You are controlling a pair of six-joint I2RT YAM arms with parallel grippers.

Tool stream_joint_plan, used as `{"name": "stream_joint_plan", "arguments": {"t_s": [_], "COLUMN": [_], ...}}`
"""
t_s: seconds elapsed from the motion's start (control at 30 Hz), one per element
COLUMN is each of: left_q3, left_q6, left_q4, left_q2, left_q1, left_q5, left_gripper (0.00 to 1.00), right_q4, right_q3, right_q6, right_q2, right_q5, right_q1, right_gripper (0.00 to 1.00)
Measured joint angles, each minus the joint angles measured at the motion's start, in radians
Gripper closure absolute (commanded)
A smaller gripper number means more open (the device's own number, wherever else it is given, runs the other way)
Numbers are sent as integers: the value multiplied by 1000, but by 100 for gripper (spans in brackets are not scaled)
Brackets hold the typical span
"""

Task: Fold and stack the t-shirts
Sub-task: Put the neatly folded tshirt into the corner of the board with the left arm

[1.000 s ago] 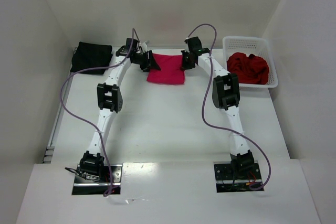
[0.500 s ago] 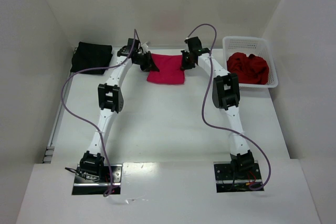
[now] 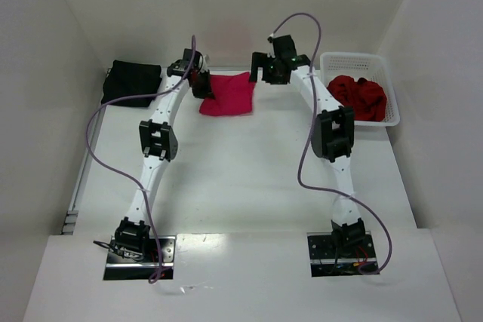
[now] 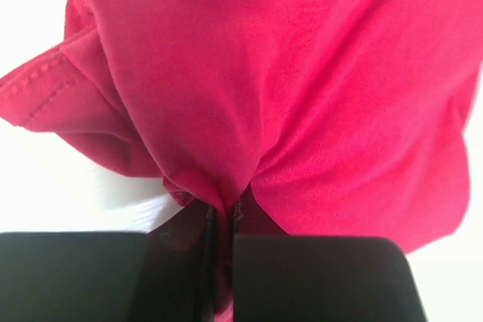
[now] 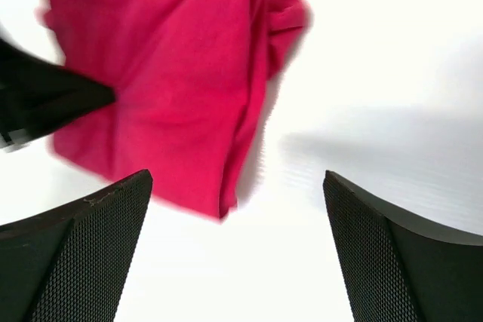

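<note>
Left wrist cam: pink t-shirt [image 4: 302, 88] is pinched at its edge by left gripper [image 4: 221, 220]; right gripper [image 5: 235, 246] is spread wide, w/o contact, near the cloth

Place: robot lab cell — enclosed test rig.
Evidence: bare white counter [image 3: 241, 179], blank white walls [image 3: 226, 13] — left arm [image 3: 156, 141] and right arm [image 3: 332, 133] bolted down.

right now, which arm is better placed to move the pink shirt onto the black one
Left: the left gripper grips the pink shirt, nearer the black shirt; the right gripper is open.
</note>
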Motion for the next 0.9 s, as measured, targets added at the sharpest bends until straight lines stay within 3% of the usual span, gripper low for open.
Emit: {"name": "stream_joint_plan", "arguments": {"t_s": [0.4, 0.67, 0.9], "left_q3": [27, 27, 27], "left_q6": [101, 164, 208], "left_q4": [-86, -84, -77], "left_q2": [-68, -138, -152], "left_q1": [111, 170, 256], "left_q5": [-288, -383, -411], "left_gripper": [100, 100, 100], "right_q4": [27, 19, 19], "right_q3": [-290, -478, -529], "right_q6": [-16, -10, 13], "right_q2": [-557, -597, -603], "right_q5": [114, 138, 153], "right_q1": [0, 0, 0], "right_gripper": [0, 0, 0]}}
